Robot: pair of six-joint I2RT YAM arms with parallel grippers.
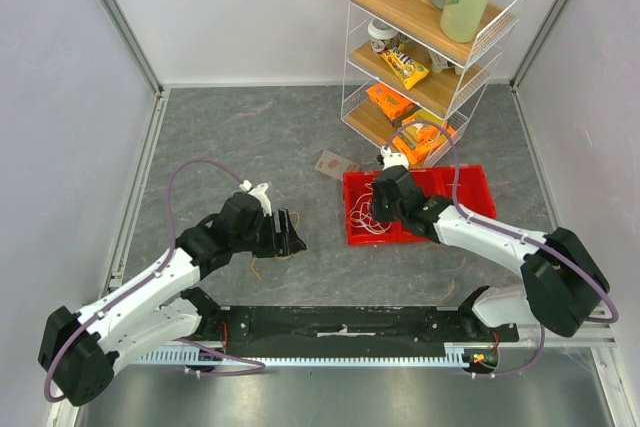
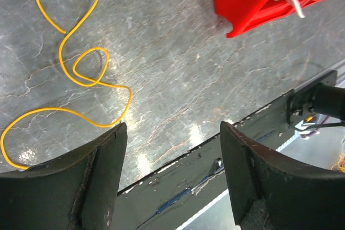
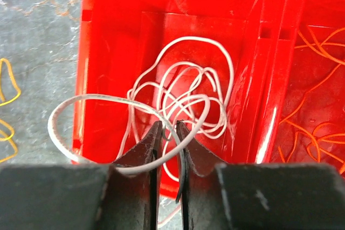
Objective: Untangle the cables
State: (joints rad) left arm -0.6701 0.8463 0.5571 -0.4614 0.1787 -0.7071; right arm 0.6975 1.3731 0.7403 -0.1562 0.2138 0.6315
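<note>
Inside red bin point(image 3: 108, 4), right gripper point(image 3: 168, 127) with jaws clamped on white cable point(image 3: 183, 79) (a loose tangle), left of the bin, left gripper point(image 2: 172, 127) with jaws apart above yellow cable point(image 2: 64, 35).

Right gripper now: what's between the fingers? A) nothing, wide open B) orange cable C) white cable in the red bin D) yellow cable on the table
C: the right wrist view shows the right gripper closed on a strand of the white cable that lies tangled inside the red bin.
</note>
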